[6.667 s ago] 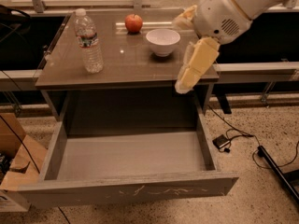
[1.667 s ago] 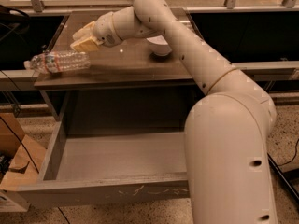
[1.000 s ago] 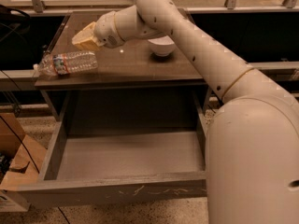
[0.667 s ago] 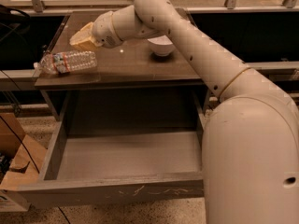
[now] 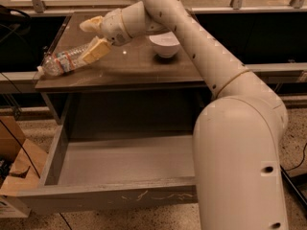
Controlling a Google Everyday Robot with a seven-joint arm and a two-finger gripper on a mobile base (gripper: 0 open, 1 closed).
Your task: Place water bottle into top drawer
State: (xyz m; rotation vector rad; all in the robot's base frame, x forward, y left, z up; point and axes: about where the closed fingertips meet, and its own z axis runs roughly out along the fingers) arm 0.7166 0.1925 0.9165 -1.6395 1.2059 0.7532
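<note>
The water bottle [image 5: 62,62] lies on its side at the front left corner of the table [image 5: 139,68], with its white cap pointing left, at or just past the table edge. We judge it to be light and rather soft. The thin ribbed plastic will give under pressure, and the round body will roll easily on the smooth table top. It does not look fragile, but it is slippery, so a weak hold may let it slide out. We think the best place to take hold is across the middle of the body, near the label band, and not at the narrow neck.

The gripper [image 5: 82,43] is over the left part of the table, at the bottom end of the bottle. Its two fingers [image 5: 96,51] are spread apart. The lower finger lies against or over the bottle's bottom end, and the upper finger is clearly apart from the bottle, so nothing is pinched. The arm [image 5: 201,51] reaches from the right side, across the white bowl [image 5: 164,44], with the wrist turned to the left.

The top drawer [image 5: 96,195] is pulled fully out below the table, and the bottle is not yet in it.
</note>
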